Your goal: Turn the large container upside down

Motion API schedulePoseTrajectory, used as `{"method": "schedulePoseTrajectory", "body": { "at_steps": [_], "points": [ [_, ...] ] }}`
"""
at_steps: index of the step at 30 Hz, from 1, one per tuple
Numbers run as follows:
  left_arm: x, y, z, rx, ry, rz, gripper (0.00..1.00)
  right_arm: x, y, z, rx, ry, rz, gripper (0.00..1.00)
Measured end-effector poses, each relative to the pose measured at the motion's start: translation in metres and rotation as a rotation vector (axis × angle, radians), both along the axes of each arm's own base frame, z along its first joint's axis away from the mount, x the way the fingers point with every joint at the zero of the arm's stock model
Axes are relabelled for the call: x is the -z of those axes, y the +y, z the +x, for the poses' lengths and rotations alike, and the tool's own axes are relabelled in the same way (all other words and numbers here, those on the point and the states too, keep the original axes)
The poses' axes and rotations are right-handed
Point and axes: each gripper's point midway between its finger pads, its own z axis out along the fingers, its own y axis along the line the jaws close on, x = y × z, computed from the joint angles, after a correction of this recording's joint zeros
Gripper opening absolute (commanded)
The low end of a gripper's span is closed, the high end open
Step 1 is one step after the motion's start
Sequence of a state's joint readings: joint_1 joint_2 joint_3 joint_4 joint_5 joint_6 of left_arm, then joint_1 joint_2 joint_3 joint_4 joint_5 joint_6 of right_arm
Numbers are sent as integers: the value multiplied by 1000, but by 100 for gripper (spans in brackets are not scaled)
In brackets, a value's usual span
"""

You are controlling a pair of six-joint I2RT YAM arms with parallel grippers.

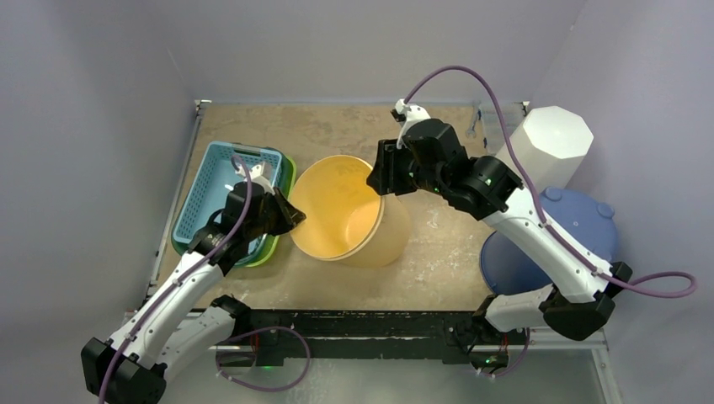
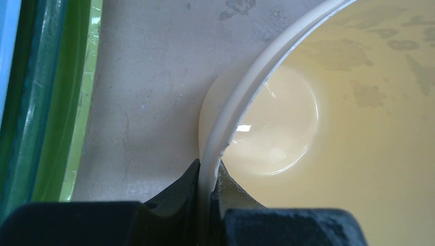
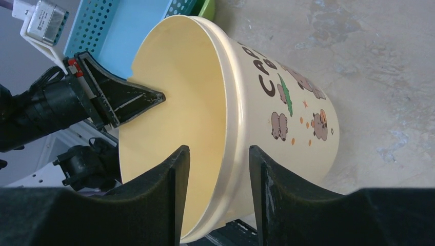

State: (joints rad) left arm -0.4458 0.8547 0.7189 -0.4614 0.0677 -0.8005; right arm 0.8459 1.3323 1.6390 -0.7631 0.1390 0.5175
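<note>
**Left gripper clamped on bucket rim; inversion begun**

The left gripper is found closed tight on the left side of the rim, one finger inside the wall and one outside, with no gap visible in its wrist view. The right gripper is placed astride the far-right side of the same rim, but its jaws are parted wider than the wall and no pressure on it can be seen. It is judged not to be holding.

The table is noted as the supporting surface. The cream printed bucket, taken to be the large container, is tipped well over near the table's middle with its mouth facing up and to the left. Its inner floor is seen from above.

A blue tub and a white faceted container are recorded at the right edge, well apart from the bucket. A teal perforated basket, stacked on a green tray, lies just beside the bucket on the left.

Progress is assessed as early: one grip is secured, while lifting, the rest of the rotation and setting down mouth-first remain to be done.
</note>
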Motion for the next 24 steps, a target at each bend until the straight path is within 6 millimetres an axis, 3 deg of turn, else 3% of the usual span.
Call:
{"method": "schedulePoseTrajectory", "body": {
  "at_steps": [4,10,13,18,22,24],
  "points": [
    [-2,4,0,-13,-29,6,0,0,0,-2,17,17,20,46],
    [-5,9,2,-21,-60,22,0,23,6,-8,3,86,37,39],
    [-4,11,3,-29,-68,28,0,24,9,-6,9,91,57,38],
    [-1,12,4,-36,-69,28,0,22,11,-4,11,91,76,22],
    [-2,11,5,-38,-74,22,0,20,10,-1,18,81,78,3],
    [-3,11,7,-39,-81,18,9,21,9,1,23,75,71,0]
  ]
}}
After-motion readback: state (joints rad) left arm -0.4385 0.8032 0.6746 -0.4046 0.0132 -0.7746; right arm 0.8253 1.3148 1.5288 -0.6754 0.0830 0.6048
